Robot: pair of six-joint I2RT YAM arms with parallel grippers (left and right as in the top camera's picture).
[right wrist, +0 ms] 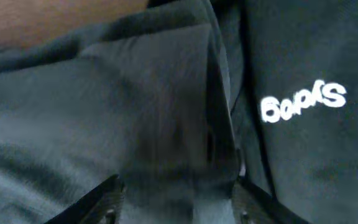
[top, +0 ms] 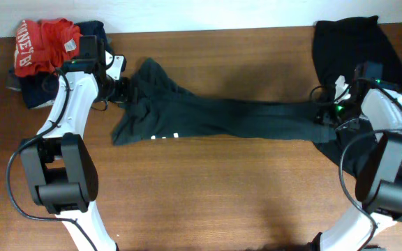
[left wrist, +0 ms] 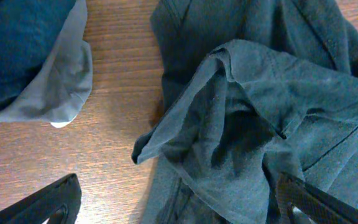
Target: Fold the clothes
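Both arms reach inward from the bottom corners of the overhead view, one at each end of the stretched garment. My left gripper [top: 121, 85] hovers at the upper left over the bunched end with its fingers spread wide. My right gripper [top: 324, 111] sits low at the right end. In the right wrist view its fingers [right wrist: 112, 200] straddle a raised fold of dark cloth, and I cannot tell whether they are pinching it.

I count three groups of clothes on the table [top: 222, 199]: one long dark shirt, one black heap, one mixed pile.

The dark shirt [top: 215, 115] lies pulled out across mid-frame — rumpled at its left, narrow at its right, with small white marks [top: 165, 136] on its lower edge. The black heap [top: 347, 42] fills the upper right, and one piece shows a small white logo [right wrist: 303, 102]. At the upper left a red garment [top: 44, 42] with white lettering lies on top of a navy one [left wrist: 17, 43] and a grey one [left wrist: 61, 93].
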